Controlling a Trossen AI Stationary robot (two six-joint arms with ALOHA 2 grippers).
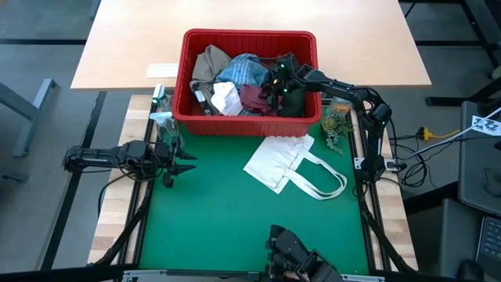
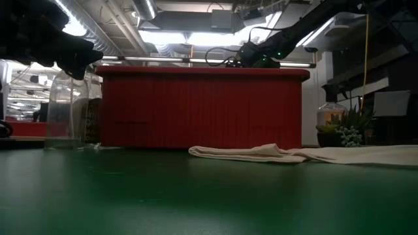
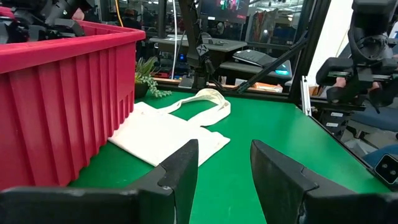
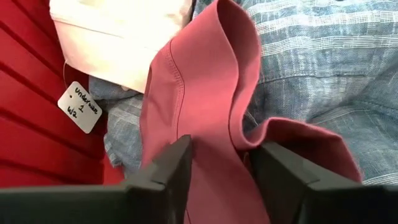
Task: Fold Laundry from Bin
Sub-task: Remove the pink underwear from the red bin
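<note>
Two claws: right claw (image 4: pixel 217 165) parted astride maroon cloth (image 4: pixel 205 106) in bin (image 1: pixel 188 86), poised to lift; left claw (image 3: pixel 224 165) parted, idle.

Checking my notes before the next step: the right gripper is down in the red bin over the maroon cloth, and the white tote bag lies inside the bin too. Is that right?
Not quite. The white tote bag lies flat on the green table mat in front of the red bin, not inside it, as the high view shows. The right gripper is indeed in the bin, fingers either side of the maroon cloth.
</note>
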